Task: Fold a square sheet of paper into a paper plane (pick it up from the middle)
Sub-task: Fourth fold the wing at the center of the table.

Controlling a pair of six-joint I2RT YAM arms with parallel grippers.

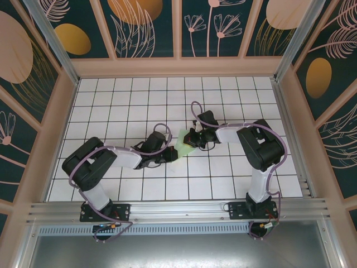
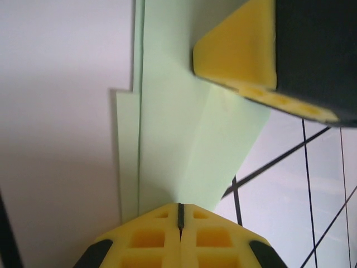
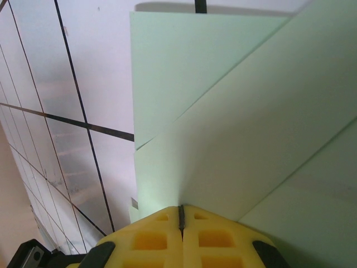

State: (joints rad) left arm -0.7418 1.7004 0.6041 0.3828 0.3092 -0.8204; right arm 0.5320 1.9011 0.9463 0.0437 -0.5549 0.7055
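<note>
I am looking out from the near edge of the white gridded table [image 1: 223,89], where both arms are bolted. The arms are reaching inward and meeting near the table's middle. Between their tips a pale mint-green sheet of paper [image 1: 183,152] is showing, partly folded.

In the left wrist view, the left gripper [image 2: 179,215] is showing its yellow tips pressed together, leaving only a thin dark seam. The paper is running out from that seam, so I am judging this gripper to be pinching the sheet's near edge. Beyond the tips, long lengthwise folds are showing, with layers stepped along the left side. Farther on, one yellow finger [image 2: 240,50] of the other arm is lying over the paper.

In the right wrist view, the right gripper [image 3: 181,215] is likewise clamped tight, with paper coming out of its seam. I am judging it to be gripping the sheet too. Ahead of it, diagonal creases are crossing the paper. I cannot tell whether the sheet is resting on the table or lifted off it.

I am judging the folding to be midway. Creases are made, but no slim dart is formed yet. The next move is calling for one gripper to anchor the paper while the other carries a flap along a crease and presses it flat. It needs to go gently, since thin paper can slip or tear.
</note>
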